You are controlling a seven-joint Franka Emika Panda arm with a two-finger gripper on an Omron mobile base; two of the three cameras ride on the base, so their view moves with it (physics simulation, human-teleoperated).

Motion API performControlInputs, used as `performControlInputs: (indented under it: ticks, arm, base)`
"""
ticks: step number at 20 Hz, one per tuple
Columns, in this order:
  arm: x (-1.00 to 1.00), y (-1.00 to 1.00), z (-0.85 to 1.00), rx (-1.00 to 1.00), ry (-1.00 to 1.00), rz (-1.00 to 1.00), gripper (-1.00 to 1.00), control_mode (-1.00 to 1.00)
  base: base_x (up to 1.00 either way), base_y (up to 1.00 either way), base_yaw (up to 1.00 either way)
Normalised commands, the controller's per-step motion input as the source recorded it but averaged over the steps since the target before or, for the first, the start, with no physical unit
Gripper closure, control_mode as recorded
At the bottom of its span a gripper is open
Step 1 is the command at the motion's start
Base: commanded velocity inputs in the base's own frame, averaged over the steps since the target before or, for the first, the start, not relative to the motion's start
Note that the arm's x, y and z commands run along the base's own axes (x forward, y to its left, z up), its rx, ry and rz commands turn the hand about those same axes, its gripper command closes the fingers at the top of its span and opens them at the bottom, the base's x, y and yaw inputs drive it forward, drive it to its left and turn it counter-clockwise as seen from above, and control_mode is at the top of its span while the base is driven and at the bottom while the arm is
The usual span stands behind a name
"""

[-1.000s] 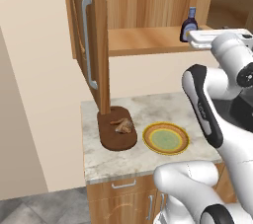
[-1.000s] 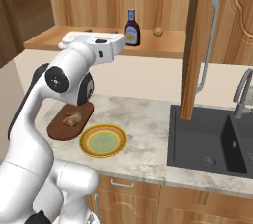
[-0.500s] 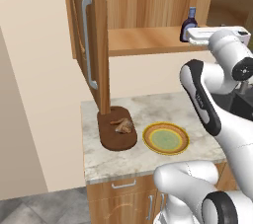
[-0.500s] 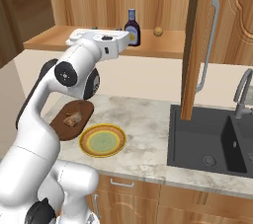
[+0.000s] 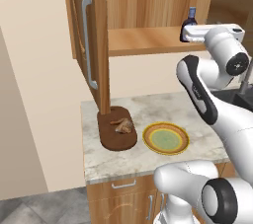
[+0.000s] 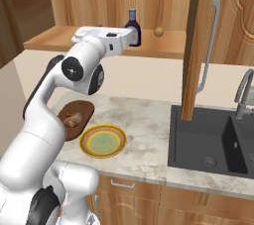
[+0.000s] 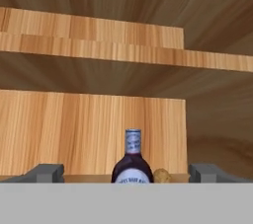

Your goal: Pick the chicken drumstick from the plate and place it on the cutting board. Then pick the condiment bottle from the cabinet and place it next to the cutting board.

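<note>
The condiment bottle (image 7: 132, 161), dark with a pale cap, stands on the shelf of the open cabinet (image 5: 143, 40). In the hand view it sits centred between my two spread fingertips (image 7: 47, 172). My gripper (image 6: 134, 37) is open at shelf height, its end right at the bottle (image 6: 132, 23), which rises behind the hand in the left base view (image 5: 189, 19). Nothing is held. Down on the counter, the chicken drumstick (image 5: 123, 126) lies on the dark cutting board (image 5: 111, 139). The round yellow plate (image 5: 165, 138) beside the board is bare.
A small tan knob (image 6: 158, 31) sits on the shelf just right of the bottle. The open cabinet doors (image 5: 99, 45) (image 6: 198, 45) hang on either side of the arm. A dark sink (image 6: 213, 140) with a faucet fills the counter's right part.
The hand has moved forward and slightly up along the shelf, closer to the bottle. Its jaws have stayed wide. Drumstick, board and plate have not moved.
</note>
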Motion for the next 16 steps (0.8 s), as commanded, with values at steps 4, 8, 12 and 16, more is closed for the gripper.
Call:
performControlInputs:
  ticks: [4, 8, 12, 16]
  arm:
    - [0.25, -0.07, 0.0, 0.0, 0.02, 0.0, -1.0, -1.0]
    - [0.26, -0.08, 0.0, 0.0, 0.02, 0.0, -1.0, -1.0]
    - [0.25, -0.08, 0.0, 0.0, 0.03, 0.0, -1.0, -1.0]
    - [0.25, -0.07, 0.0, 0.0, 0.02, 0.0, -1.0, -1.0]
  base:
    - [0.0, 0.0, 0.0]
    - [0.0, 0.0, 0.0]
    - [0.0, 0.0, 0.0]
    - [0.0, 0.0, 0.0]
